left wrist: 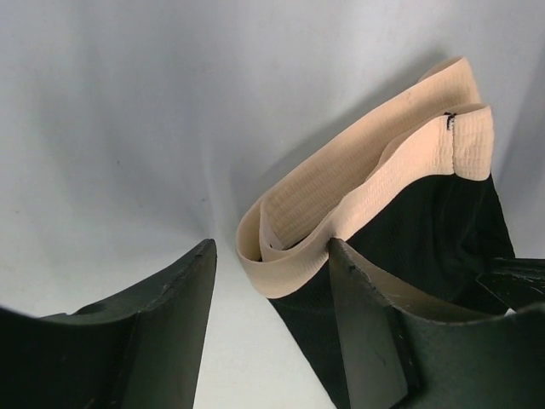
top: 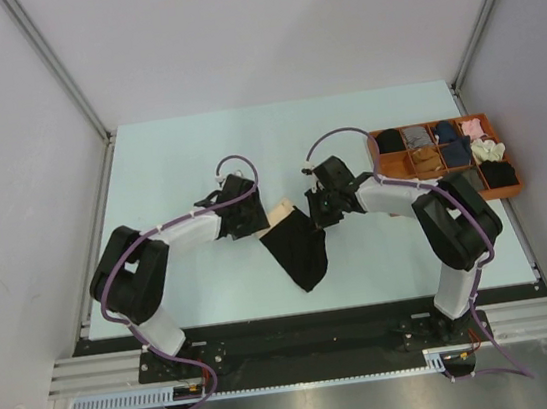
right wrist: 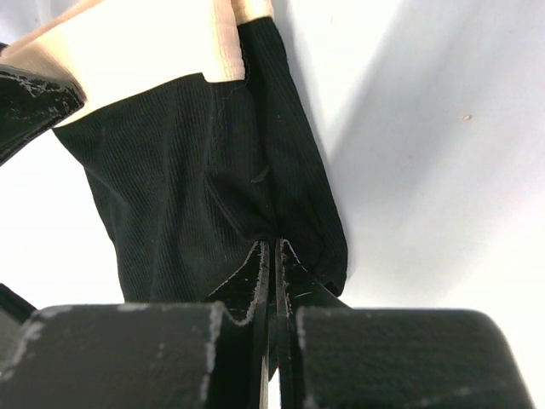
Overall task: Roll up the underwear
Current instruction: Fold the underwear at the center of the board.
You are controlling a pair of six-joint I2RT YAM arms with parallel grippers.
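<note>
1 black brief [top: 297, 247], 1 tray [top: 500, 193], 2 arms [top: 146, 272].

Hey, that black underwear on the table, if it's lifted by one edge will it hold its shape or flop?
Likely floppy: the black underwear lies creased and folded where the right gripper pinches it. Probably light, thin ribbed cloth. The beige waistband looks thicker and stands looped, so it may hold shape slightly better.

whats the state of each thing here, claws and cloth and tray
black underwear, unrolled, pinched at one edge
left claw, open around the waistband end
right claw, shut on the black underwear
tray, compartments hold bundled fabrics
</note>
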